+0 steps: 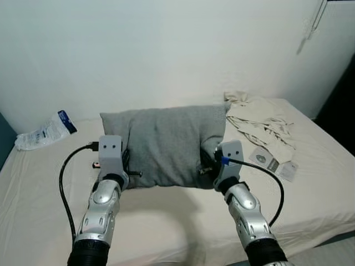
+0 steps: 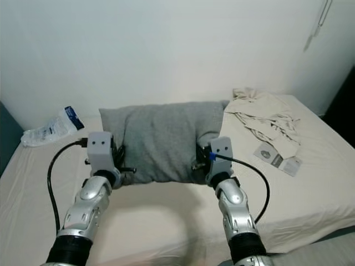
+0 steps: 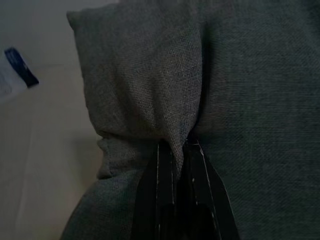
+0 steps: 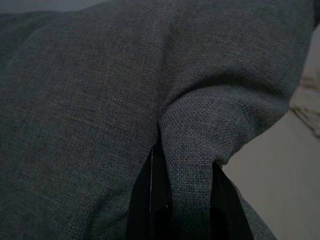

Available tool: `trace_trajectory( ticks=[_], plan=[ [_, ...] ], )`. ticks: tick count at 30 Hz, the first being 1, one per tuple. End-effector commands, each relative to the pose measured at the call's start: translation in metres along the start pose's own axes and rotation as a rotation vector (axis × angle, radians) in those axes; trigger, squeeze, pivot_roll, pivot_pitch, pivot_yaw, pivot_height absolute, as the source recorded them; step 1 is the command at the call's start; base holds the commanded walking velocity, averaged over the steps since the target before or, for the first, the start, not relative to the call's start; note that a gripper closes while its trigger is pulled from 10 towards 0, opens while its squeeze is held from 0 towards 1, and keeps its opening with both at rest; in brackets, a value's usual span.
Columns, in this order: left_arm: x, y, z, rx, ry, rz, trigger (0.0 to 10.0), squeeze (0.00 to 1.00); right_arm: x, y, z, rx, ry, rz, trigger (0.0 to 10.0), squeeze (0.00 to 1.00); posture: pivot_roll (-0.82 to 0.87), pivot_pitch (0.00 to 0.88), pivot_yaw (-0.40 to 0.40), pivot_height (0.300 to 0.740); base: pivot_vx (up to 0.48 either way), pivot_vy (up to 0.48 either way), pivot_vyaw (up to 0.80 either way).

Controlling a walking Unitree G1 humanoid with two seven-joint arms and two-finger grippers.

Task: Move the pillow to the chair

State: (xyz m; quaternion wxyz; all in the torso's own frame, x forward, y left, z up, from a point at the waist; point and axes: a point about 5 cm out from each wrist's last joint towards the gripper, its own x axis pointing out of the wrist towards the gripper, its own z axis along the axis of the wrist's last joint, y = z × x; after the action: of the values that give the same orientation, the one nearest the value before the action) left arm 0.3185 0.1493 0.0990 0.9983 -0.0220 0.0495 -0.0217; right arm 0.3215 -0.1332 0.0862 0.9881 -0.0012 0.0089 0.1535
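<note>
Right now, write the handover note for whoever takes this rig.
Left gripper: jaws shut on a fold of the grey pillow near its left lower edge.
Right gripper: jaws shut on a fold near its right lower edge.
Pillow: held in both grippers in front of the robot, above the bed. A plastic bag and crumpled cloth lie on the bed behind it.
Done: pillow gripped on both sides.
Left: find the chair, carry the pillow over, set it down, release.
</note>
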Motion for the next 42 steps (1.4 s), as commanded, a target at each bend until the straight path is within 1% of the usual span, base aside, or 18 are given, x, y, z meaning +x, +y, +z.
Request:
trace_trajectory(
  ticks=[1, 3, 4, 5, 6, 10, 16, 23, 30, 31, 32, 33, 34, 42],
  plan=[
    [-0.004, 0.003, -0.010, 0.038, 0.009, -0.009, 10.0, 0.00, -0.002, 0.003, -0.008, -0.024, 0.009, 0.007, 10.0, 0.00, 0.07, 0.033, -0.003, 0.731, 0.000, 0.000, 0.00],
    [-0.004, 0.004, -0.013, 0.050, 0.021, -0.008, 10.0, 0.00, -0.003, 0.002, -0.009, -0.029, 0.013, 0.003, 10.0, 0.00, 0.07, 0.033, -0.003, 0.731, 0.000, 0.000, 0.00],
    [-0.005, 0.005, -0.018, 0.064, 0.033, -0.006, 10.0, 0.00, -0.005, 0.002, -0.013, -0.040, 0.025, 0.003, 10.0, 0.00, 0.07, 0.036, -0.004, 0.731, 0.000, 0.000, 0.00],
    [-0.008, 0.006, -0.025, 0.073, 0.047, -0.007, 10.0, 0.00, -0.008, 0.001, -0.020, -0.035, 0.054, 0.002, 10.0, 0.00, 0.07, 0.037, -0.003, 0.731, 0.000, 0.000, 0.00],
    [-0.009, 0.006, -0.027, 0.076, 0.053, -0.008, 10.0, 0.00, -0.010, 0.001, -0.024, -0.025, 0.067, -0.001, 10.0, 0.00, 0.07, 0.037, -0.004, 0.731, 0.000, 0.000, 0.00],
    [-0.011, 0.006, -0.030, 0.086, 0.050, -0.007, 10.0, 0.00, -0.016, 0.002, -0.036, -0.024, 0.111, -0.006, 10.0, 0.00, 0.08, 0.041, -0.007, 0.731, 0.000, 0.000, 0.00],
    [-0.012, 0.003, -0.033, 0.078, 0.046, -0.017, 10.0, 0.00, -0.018, 0.004, -0.040, -0.028, 0.119, -0.002, 10.0, 0.00, 0.07, 0.044, -0.007, 0.731, 0.000, 0.000, 0.00],
    [-0.011, -0.002, -0.035, 0.084, 0.040, -0.025, 10.0, 0.00, -0.016, 0.006, -0.040, -0.033, 0.115, 0.006, 10.0, 0.00, 0.08, 0.048, -0.009, 0.731, 0.000, 0.000, 0.00],
    [-0.010, -0.004, -0.034, 0.090, 0.037, -0.024, 10.0, 0.00, -0.016, 0.007, -0.042, -0.030, 0.121, 0.013, 10.0, 0.00, 0.08, 0.054, -0.008, 0.731, 0.000, 0.000, -0.78],
    [-0.010, -0.004, -0.036, 0.114, 0.048, -0.022, 10.0, 0.00, -0.016, 0.007, -0.043, -0.032, 0.125, 0.014, 10.0, 0.00, 0.07, 0.054, -0.008, 0.731, 0.000, 0.000, -0.80],
    [-0.010, -0.004, -0.036, 0.114, 0.048, -0.022, 10.0, 0.00, -0.016, 0.007, -0.043, -0.032, 0.125, 0.014, 10.0, 0.00, 0.07, 0.054, -0.008, 0.731, 0.000, 0.000, -0.80],
    [-0.010, -0.004, -0.037, 0.137, 0.055, -0.022, 10.0, 0.00, -0.017, 0.007, -0.044, -0.030, 0.130, 0.017, 10.0, 0.00, 0.07, 0.053, -0.011, 0.731, 0.000, 0.000, -0.80],
    [-0.010, -0.004, -0.038, 0.143, 0.056, -0.022, 10.0, 0.00, -0.017, 0.007, -0.044, -0.027, 0.132, 0.019, 10.0, 0.00, 0.07, 0.053, -0.011, 0.731, 0.000, 0.000, -0.80],
    [-0.006, -0.002, -0.034, 0.128, 0.048, 0.002, 10.0, 0.00, -0.015, 0.008, -0.045, -0.023, 0.145, 0.027, 10.0, 0.00, 0.08, 0.048, -0.013, 0.731, 0.000, 0.000, -0.80]
  ],
)
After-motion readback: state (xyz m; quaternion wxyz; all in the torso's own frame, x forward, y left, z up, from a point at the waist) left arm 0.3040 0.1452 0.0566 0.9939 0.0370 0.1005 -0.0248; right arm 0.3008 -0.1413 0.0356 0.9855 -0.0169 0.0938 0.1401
